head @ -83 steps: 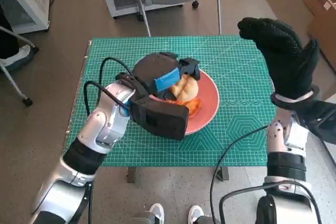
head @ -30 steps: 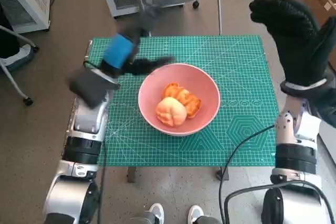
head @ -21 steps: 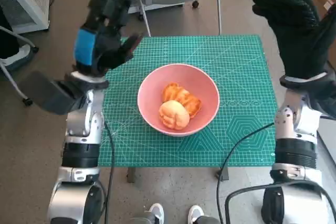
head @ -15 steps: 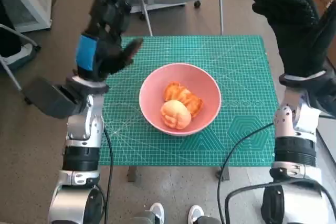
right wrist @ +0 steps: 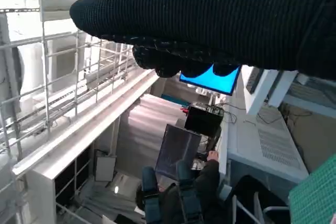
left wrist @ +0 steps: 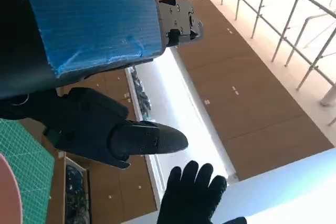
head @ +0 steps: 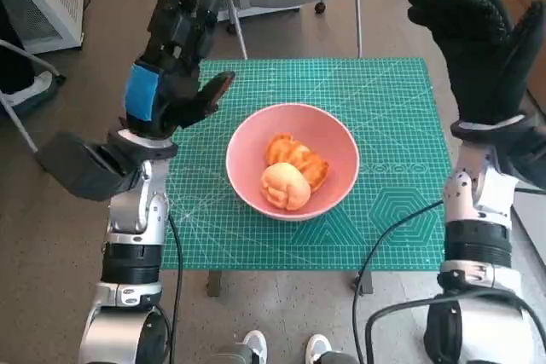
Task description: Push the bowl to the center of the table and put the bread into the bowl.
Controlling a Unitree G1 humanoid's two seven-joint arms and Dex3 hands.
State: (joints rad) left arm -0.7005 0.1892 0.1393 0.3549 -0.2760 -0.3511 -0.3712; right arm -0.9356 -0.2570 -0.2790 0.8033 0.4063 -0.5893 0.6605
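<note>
A round pink bowl is sitting near the middle of the worktop, a small table covered by a green gridded cutting mat. Inside the bowl a pale rounded bread roll is lying against a golden-orange ridged piece of bread, the two touching.

The left hand, black with blue tape across its back, is hanging raised above the worktop's far left corner, well apart from the bowl. In the head view its fingers are stretching away from the robot with the thumb jutting toward the bowl; they are apart and holding nothing. The left wrist view confirms this from behind: the taped back is filling the upper left of the frame and a black fingertip is pointing out over open air, with only a sliver of the green mat and pink rim showing at the edge.

The right hand, in a black knitted glove, is held up beside the worktop's right edge, fingers spread and empty. That same glove is appearing small in the left wrist view. The right wrist view is showing none of the worktop's contents, only the glove as a dark band, and beyond it a seated person near a blue-lit screen.
</note>
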